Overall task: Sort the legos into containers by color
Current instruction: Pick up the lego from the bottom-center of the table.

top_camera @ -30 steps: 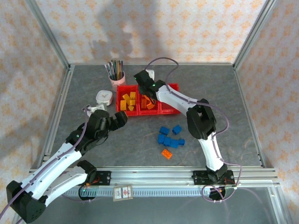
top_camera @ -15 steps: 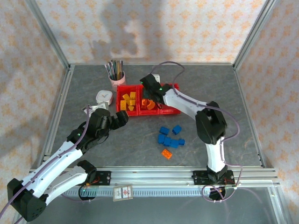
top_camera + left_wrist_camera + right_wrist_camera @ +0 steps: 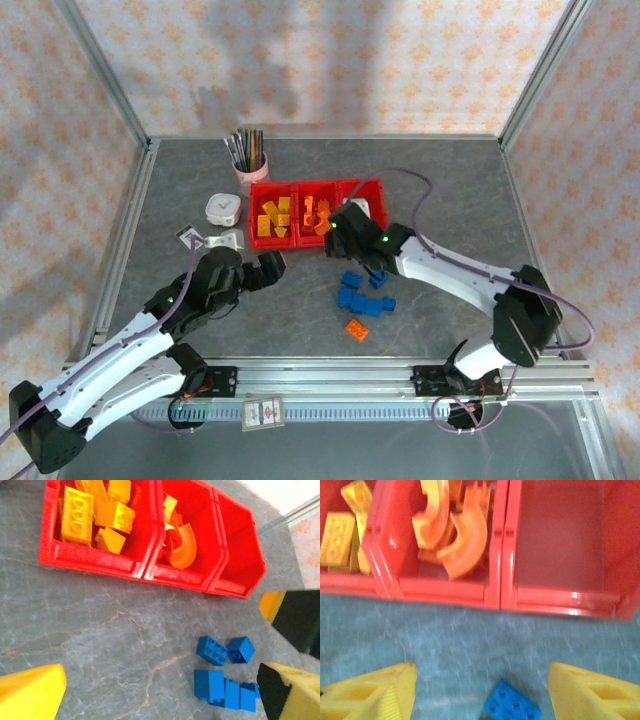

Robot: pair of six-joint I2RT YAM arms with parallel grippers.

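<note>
Hovering just in front of the red bins (image 3: pixel 272 241), the right gripper (image 3: pixel 348 245) is seen with its jaws spread apart and nothing between them, a blue block (image 3: pixel 512 709) lying on the table (image 3: pixel 450 200) beneath it. The left gripper (image 3: pixel 262 270) is held wide open and empty, well above the table and to the left of the blue blocks (image 3: pixel 362 295). Yellow blocks (image 3: pixel 273 217) are gathered in the left bin and orange pieces (image 3: pixel 316 214) in the middle one, the right bin (image 3: pixel 560 535) is shown with a bare floor, and one orange block (image 3: pixel 356 328) is left on the table just in front of the blue cluster.
</note>
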